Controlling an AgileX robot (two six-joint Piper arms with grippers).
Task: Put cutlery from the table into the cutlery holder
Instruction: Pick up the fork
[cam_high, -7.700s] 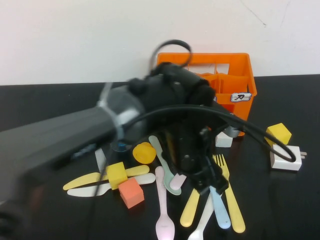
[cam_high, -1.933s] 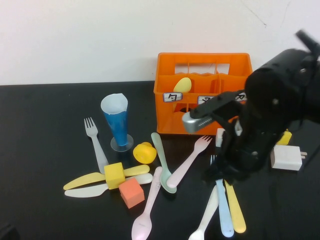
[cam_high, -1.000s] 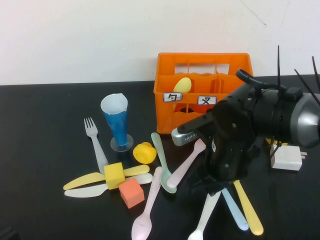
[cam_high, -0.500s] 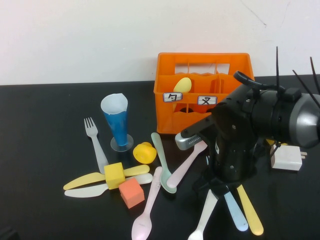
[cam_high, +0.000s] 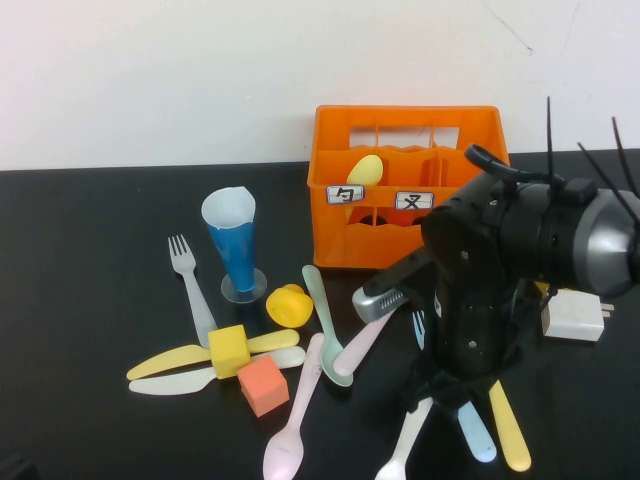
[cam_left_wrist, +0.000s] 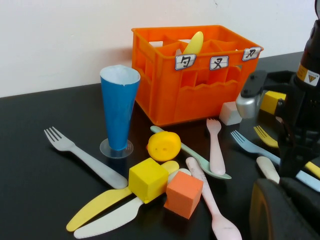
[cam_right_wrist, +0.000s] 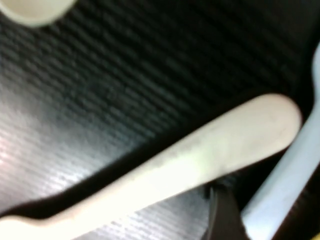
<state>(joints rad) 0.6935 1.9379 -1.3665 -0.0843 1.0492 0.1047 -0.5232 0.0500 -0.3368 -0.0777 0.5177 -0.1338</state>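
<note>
One yellow spoon (cam_high: 365, 169) stands in the cutlery holder (cam_high: 408, 185) as the right end effector (cam_high: 443, 392) descends over a white piece (cam_high: 408, 437) on the tabletop (cam_high: 90, 300), grip unclear; left end effector (cam_left_wrist: 287, 210) parked

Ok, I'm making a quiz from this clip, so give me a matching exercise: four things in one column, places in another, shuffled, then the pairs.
Things:
1. yellow spoon
2. blue cup
3. orange cube
4. right gripper

Places:
A. low over the white spoon on the table
B. left of the cutlery holder
C. standing in the cutlery holder
D. beside the yellow cube

Pairs: 1-C, 2-B, 3-D, 4-A

The left gripper is out of the high view.
</note>
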